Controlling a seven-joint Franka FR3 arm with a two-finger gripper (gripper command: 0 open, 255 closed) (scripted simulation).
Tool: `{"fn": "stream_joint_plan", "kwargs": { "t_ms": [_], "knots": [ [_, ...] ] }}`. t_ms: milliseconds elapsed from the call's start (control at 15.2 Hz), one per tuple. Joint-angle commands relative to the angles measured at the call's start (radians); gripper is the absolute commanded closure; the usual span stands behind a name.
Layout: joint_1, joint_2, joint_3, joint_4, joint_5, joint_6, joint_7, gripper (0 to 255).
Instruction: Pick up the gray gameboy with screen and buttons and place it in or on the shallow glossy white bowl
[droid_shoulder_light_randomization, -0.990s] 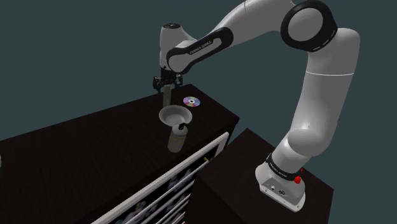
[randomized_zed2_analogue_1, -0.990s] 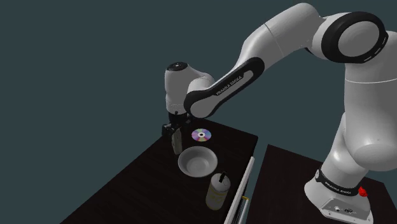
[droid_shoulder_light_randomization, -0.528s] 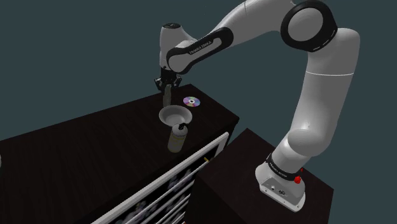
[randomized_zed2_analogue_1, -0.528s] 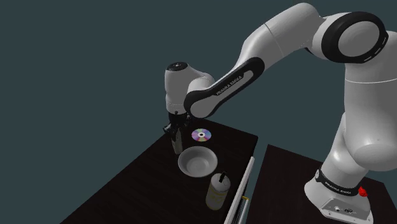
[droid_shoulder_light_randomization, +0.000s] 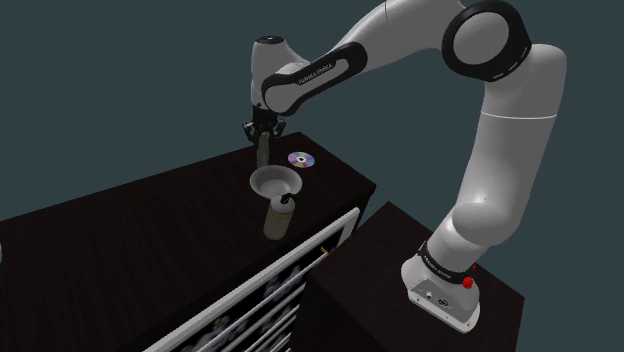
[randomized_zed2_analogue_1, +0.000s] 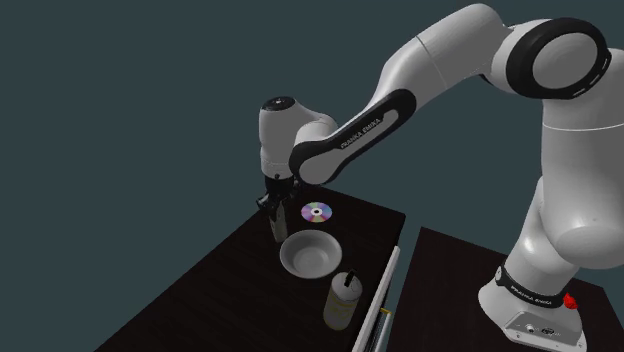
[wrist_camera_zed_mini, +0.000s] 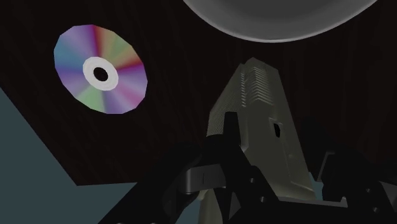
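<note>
The gameboy (droid_shoulder_light_randomization: 262, 152) stands upright between the fingers of the claw (droid_shoulder_light_randomization: 262, 130), reaching down from it toward the table (droid_shoulder_light_randomization: 150, 210). The bowl (droid_shoulder_light_randomization: 275, 182) sits on the table just beside the gameboy's lower end, on the claw's near side in the shoulder view. The disc (droid_shoulder_light_randomization: 300, 159) lies flat on the table near the claw, toward that view's right, apart from the bowl. The bottle (droid_shoulder_light_randomization: 277, 217) stands past the bowl from the claw, close against its rim, by the table's edge. The stand (droid_shoulder_light_randomization: 380, 250) is off the table, well apart from the claw

White arm (droid_shoulder_light_randomization: 510, 150), dark joints, black end effector (droid_shoulder_light_randomization: 262, 136)
</note>
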Motion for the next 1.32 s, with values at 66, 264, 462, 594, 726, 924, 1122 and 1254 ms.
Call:
{"fn": "stream_joint_plan", "kwargs": {
  "t_ms": [66,264,462,594,726,924,1122,1254],
  "knots": [
    [-0.003,-0.018,0.004,0.011,0.011,-0.028,-0.010,255],
    [-0.005,-0.038,0.009,0.025,0.023,-0.060,-0.021,255],
    [-0.008,-0.057,0.013,0.041,0.035,-0.094,-0.032,255],
    [-0.009,-0.068,0.015,0.053,0.042,-0.116,-0.038,255],
    [-0.010,-0.079,0.018,0.066,0.049,-0.139,-0.045,255],
    [-0.011,-0.094,0.020,0.087,0.059,-0.174,-0.054,255],
    [-0.012,-0.108,0.023,0.110,0.067,-0.209,-0.063,255],
    [-0.013,-0.116,0.024,0.127,0.072,-0.233,-0.069,255]
  ]
}}
